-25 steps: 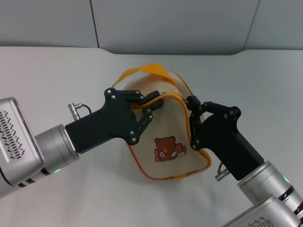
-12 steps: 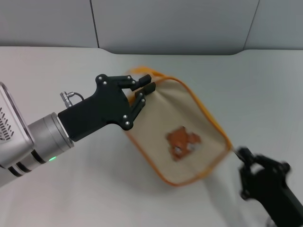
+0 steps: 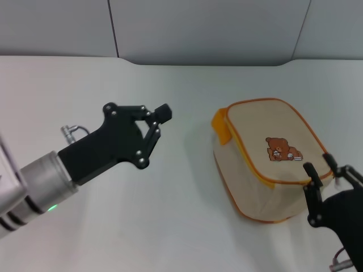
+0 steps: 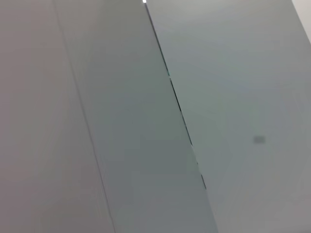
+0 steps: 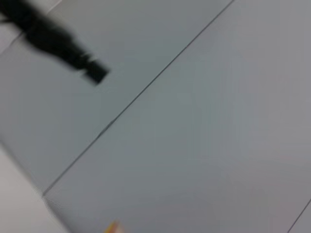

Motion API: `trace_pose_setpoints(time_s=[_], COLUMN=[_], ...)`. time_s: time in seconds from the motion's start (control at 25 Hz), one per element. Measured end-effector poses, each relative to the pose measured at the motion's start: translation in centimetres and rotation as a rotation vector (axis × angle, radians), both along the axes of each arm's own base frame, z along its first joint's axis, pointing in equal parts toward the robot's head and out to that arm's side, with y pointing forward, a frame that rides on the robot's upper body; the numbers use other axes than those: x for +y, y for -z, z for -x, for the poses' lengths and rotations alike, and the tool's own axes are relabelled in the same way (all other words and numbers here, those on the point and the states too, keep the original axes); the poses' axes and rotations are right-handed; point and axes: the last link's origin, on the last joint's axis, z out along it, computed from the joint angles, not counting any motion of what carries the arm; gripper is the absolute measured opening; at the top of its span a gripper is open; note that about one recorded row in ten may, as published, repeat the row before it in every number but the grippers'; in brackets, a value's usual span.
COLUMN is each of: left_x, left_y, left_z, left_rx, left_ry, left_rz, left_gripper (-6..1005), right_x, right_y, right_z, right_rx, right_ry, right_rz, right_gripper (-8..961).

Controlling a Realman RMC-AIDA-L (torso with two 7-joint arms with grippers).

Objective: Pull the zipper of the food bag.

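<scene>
Food bag (image 3: 266,170): beige, boxy, brown bear print facing up.
Zipper (image 3: 244,150): orange-yellow band edging the printed panel.
Left gripper (image 3: 161,115): pressed together, at the bag's 9 o'clock, well apart.
Right gripper (image 3: 324,164): at the bag's 4 o'clock, fingers spread.

Place: a test room or lab setup, as far as I can tell, not a home.
Table (image 3: 170,238): the plain white top before me carries only one small fabric bag (image 3: 266,158), with no household clutter around it.
Wall (image 3: 210,28): bare grey panels with thin seams stand right behind the table.
My wrist views: both show those same grey panels (image 4: 146,121) and seams.
</scene>
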Motion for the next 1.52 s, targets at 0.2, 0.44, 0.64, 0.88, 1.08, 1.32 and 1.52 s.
trace_pose_setpoints(time_s=[0.2,0.44,0.64,0.88,1.08,1.32,1.52], left_x=[-1.2,-2.1,-3.0,-3.6,-4.1,-4.1,-4.3], left_y=[-0.7,-1.0,-0.8,-0.7,-1.2,-1.4,-1.5], left_z=[1.4,2.8,2.9,2.8,2.9,2.9,3.1], left_rx=[-0.06,-0.008,0.131,0.167,0.158,0.156,0.154], left_ry=[-0.07,-0.126,-0.077,-0.056,-0.035,-0.032,-0.04], left_rz=[0.07,0.254,0.443,0.508,0.521,0.52,0.517], left_gripper=[5,53,107,415,624,774,802], right_x=[1.0,4.0,6.3,7.6,7.6,7.5,7.5], right_y=[-2.0,-6.4,-7.7,-7.9,-7.5,-7.4,-7.2], right_z=[0.7,-1.0,-0.4,0.8,1.0,1.0,1.0], right_rx=[0.272,0.644,0.595,0.445,0.438,0.436,0.433], right_ry=[-0.089,-0.211,-0.067,0.004,-0.01,-0.027,-0.034], right_rz=[0.063,0.617,1.283,1.419,1.428,1.419,1.414], right_gripper=[294,528,648,769,843,843,843])
